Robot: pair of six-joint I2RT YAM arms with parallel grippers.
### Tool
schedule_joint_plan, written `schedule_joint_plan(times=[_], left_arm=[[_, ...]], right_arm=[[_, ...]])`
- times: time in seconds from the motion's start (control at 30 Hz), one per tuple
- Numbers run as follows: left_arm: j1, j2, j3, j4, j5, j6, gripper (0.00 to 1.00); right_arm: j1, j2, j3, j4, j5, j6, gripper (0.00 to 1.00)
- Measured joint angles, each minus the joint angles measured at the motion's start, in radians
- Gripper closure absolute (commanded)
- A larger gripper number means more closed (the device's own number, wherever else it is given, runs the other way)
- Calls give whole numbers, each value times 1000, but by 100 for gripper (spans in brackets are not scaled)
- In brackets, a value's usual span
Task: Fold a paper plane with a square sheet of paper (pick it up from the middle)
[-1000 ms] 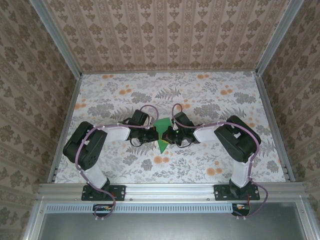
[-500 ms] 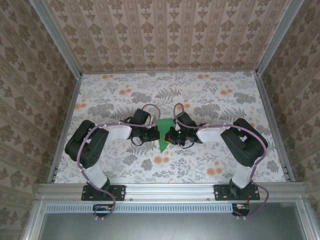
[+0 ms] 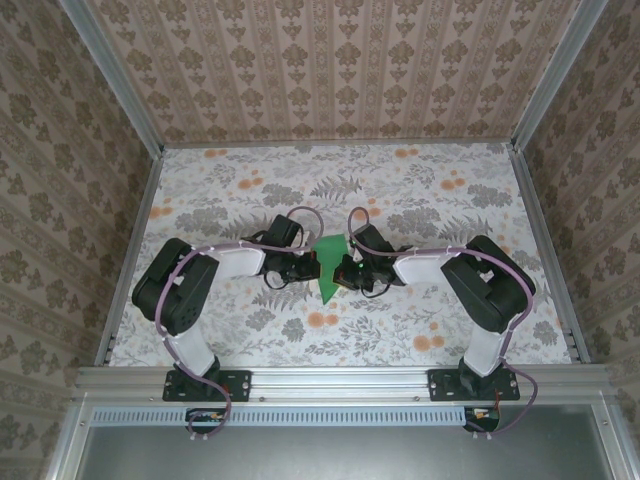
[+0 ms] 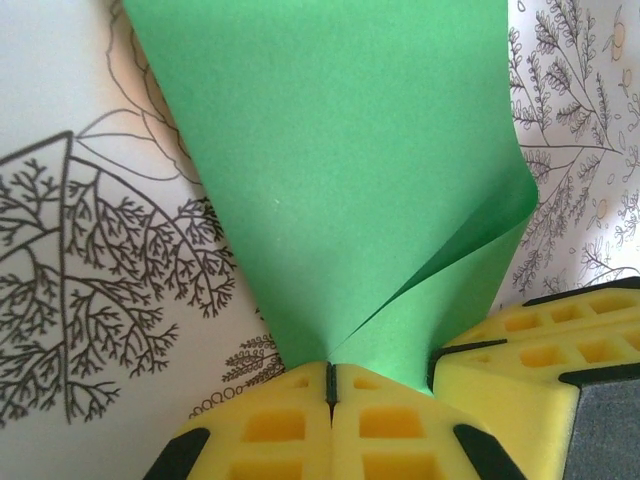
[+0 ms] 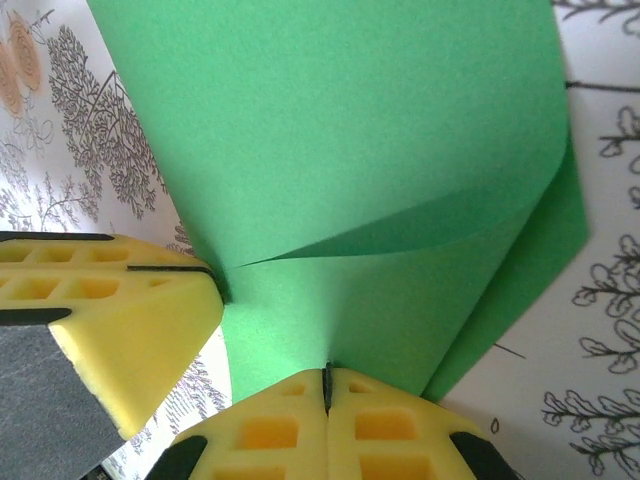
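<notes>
While pressed together, the left gripper (image 4: 331, 388) and right gripper (image 5: 326, 385) clamp the curled square sheet of paper (image 4: 340, 180), just beside each other over the table (image 3: 450, 200).

We saw the right gripper (image 5: 327, 385) with its yellow pads pressed together on the square sheet of paper (image 5: 330, 150), which curled over rightward. The left gripper (image 5: 195, 275) touched it from the left, above the floral table (image 5: 610, 330).

The square sheet of paper (image 4: 330, 170) is seen as thin, matt green paper with a faintly grainy surface. The pads (image 4: 385, 425) of the left claw (image 4: 331, 385) are formed of yellow matt foam. The table (image 3: 430, 190) is covered in a smooth floral print.
</notes>
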Motion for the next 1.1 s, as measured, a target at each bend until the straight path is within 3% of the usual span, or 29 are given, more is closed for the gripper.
schedule_joint_plan(times=[0.17,0.5,0.77,1.1], left_arm=[[-4,-16,3,5,-16,-8,87],[-96,-217,-97,84,-73,-134,88],[-161,-159,-119,101,-74,-213,91],[-163,-117,-126,118,-87,-242,92]], right_arm=[[0,-3,-27,53,0,47,100],[8,-10,-65,129,27,149,100],[8,-12,-80,157,31,195,100],[8,-17,-88,166,44,211,100]])
